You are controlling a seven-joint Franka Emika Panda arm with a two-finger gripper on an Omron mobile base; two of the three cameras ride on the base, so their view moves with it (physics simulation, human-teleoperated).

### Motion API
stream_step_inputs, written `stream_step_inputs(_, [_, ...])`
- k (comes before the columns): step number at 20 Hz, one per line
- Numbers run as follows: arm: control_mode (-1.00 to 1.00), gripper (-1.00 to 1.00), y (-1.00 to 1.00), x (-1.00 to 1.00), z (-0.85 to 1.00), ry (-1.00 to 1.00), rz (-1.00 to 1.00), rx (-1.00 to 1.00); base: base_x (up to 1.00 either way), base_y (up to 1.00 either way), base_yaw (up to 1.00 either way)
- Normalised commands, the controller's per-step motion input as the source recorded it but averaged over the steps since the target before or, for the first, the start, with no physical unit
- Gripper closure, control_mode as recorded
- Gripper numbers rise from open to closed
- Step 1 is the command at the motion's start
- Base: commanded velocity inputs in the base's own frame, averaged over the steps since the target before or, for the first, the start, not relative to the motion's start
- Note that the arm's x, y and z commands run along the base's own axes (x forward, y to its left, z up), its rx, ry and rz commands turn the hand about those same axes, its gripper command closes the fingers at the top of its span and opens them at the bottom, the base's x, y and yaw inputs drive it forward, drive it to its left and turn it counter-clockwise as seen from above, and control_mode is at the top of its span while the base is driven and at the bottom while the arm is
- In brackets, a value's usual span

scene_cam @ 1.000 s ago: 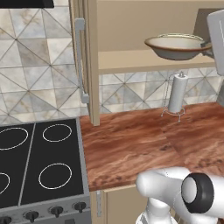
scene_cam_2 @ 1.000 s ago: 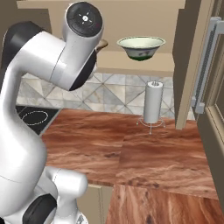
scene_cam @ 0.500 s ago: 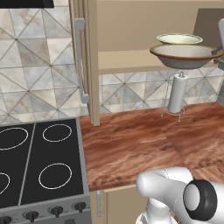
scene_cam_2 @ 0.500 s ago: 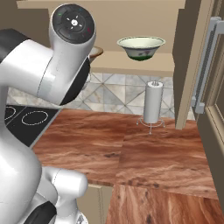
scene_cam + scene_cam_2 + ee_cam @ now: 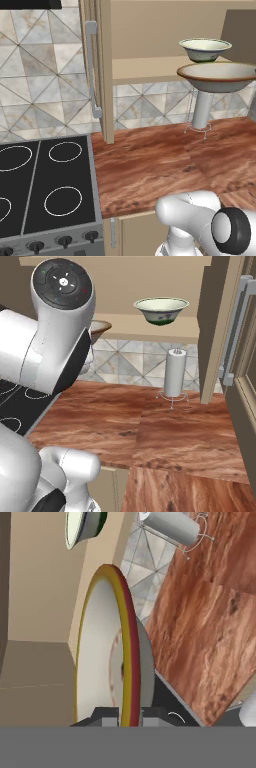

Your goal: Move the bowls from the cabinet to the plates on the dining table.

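Gripper (image 5: 130, 714) is pinching the cream bowl's (image 5: 217, 77) rim, holding it clear of the cabinet (image 5: 150, 70) shelf over the counter (image 5: 165, 165); green-white bowl (image 5: 205, 49) is sitting shelved. Keep it level, avoid the paper-towel holder (image 5: 202, 107).

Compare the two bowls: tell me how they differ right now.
The cream bowl is wide and shallow with a tan-brown rim; the green-white bowl is smaller and deeper. The cream bowl is out in front of the cabinet, its rim pinched by the gripper; the green-white bowl sits on the shelf. Both are round and upright.
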Motion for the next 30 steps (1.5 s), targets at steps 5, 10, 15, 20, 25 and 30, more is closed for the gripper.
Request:
stream_step_inputs(5, [-1.00,1.00,0.04,-0.49,-0.13,0.02,0.00,-0.06,0.00,0.00,0.00])
stream_step_inputs(10, [1.00,1.00,0.02,-0.10,-0.03,0.00,0.00,-0.01,-0.37,0.02,-0.04])
stream_step_inputs(15, [1.00,1.00,0.00,0.00,0.00,0.00,0.00,0.00,-0.50,0.01,-0.09])
stream_step_inputs(20, [1.00,1.00,0.00,0.00,0.00,0.00,0.00,0.00,-0.56,0.07,-0.08])
stream_step_inputs(25, [1.00,1.00,0.00,0.00,0.00,0.00,0.00,0.00,-0.62,0.17,-0.02])
stream_step_inputs(30, [1.00,1.00,0.00,0.00,0.00,0.00,0.00,0.00,-0.62,0.24,0.00])
